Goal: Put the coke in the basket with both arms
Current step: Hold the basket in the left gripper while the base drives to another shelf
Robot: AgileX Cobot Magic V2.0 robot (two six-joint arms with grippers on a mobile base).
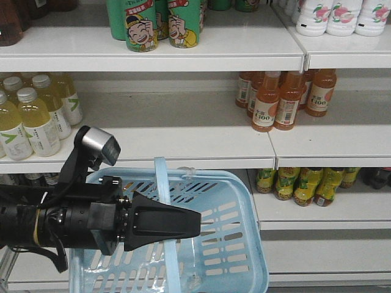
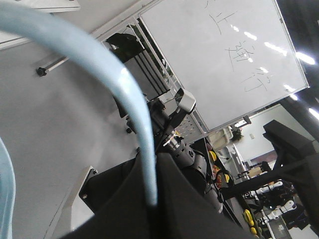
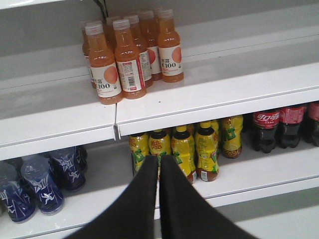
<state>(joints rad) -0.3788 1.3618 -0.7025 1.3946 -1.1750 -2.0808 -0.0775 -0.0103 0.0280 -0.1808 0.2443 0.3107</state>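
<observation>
Several coke bottles [image 3: 266, 128] with red labels stand on the lower shelf at the right of the right wrist view, beside yellow-labelled bottles. My right gripper [image 3: 159, 158] is shut with nothing in it, its tips pointing at the yellow bottles left of the coke. The light-blue basket [image 1: 227, 245] hangs low in the middle of the front view. Its thin handle band [image 1: 164, 190] runs up through my left gripper [image 1: 197, 223], which is shut on it. In the left wrist view the handle band [image 2: 130, 102] curves down into the closed left gripper [image 2: 154, 201].
White shelves hold orange bottles [image 1: 275, 101], pale yellow bottles [image 1: 33, 119], green cans [image 1: 159, 24] and yellow-labelled bottles [image 3: 187, 147]. Dark blue bottles [image 3: 42, 181] stand at the lower left. Behind the handle, another black arm [image 2: 172, 127] and a whiteboard [image 2: 219, 59] show.
</observation>
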